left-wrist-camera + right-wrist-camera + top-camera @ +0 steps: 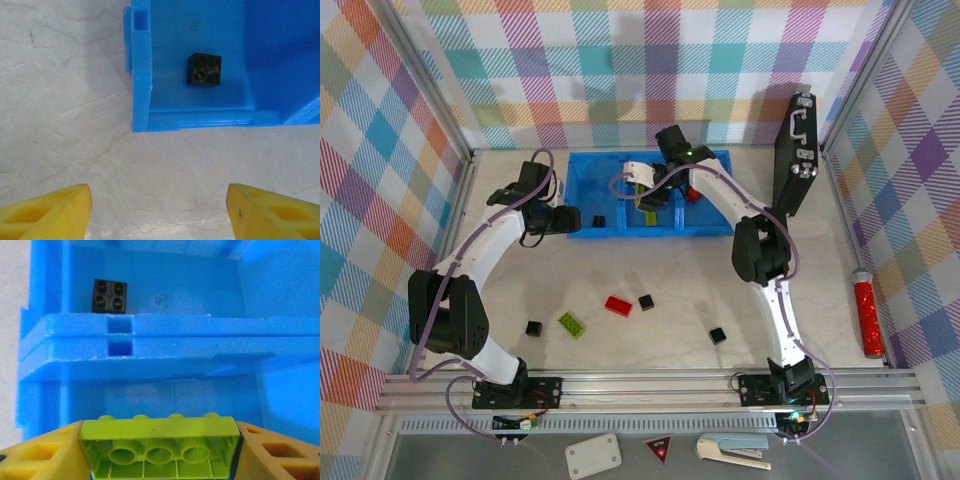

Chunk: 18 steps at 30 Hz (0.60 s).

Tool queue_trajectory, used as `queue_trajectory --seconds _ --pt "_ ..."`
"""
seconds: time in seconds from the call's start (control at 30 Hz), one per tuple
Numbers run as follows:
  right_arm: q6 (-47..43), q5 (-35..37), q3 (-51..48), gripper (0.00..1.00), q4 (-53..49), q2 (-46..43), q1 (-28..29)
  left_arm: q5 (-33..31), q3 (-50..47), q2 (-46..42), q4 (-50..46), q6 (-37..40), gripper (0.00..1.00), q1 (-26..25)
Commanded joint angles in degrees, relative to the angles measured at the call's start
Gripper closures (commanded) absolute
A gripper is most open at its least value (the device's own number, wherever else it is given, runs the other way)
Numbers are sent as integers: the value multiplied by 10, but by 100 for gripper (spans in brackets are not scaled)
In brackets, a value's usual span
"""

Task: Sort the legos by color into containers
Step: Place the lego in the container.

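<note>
Right hand point(159, 452) grips lime-green lego point(159, 432) crosswise, hollow underside toward camera; left hand point(159, 210) open.

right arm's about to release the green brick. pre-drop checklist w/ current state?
1. Grip: right gripper is shut on the lime-green brick, one finger at each end: ok.
2. Position: the brick hangs over the middle compartment, inside its walls: ok.
3. Colour mix: a green brick already lies on the floor there, and the black cube lies beyond the divider in the next compartment: ok.
4. Clearance: left gripper is open, holds nothing and sits over the table outside the tray: ok.
5. Drop height above the compartment floor: cannot tell.
</note>
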Motion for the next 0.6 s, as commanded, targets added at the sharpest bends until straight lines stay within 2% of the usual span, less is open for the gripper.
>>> queue_trajectory --seconds 0.0,0.3,0.43,0.57 --pt "-36 -30 35 37 -27 28 -1 -10 -6 -12 14 12 29 9" --pt "-34 -42 60 33 -16 76 0 -11 -8 -2 14 13 29 8" --pt "-27 -50 61 18 -13 74 -1 -12 -9 0 15 13 29 9" --pt "-24 -54 59 14 -12 60 -1 -12 -8 2 14 14 29 9"
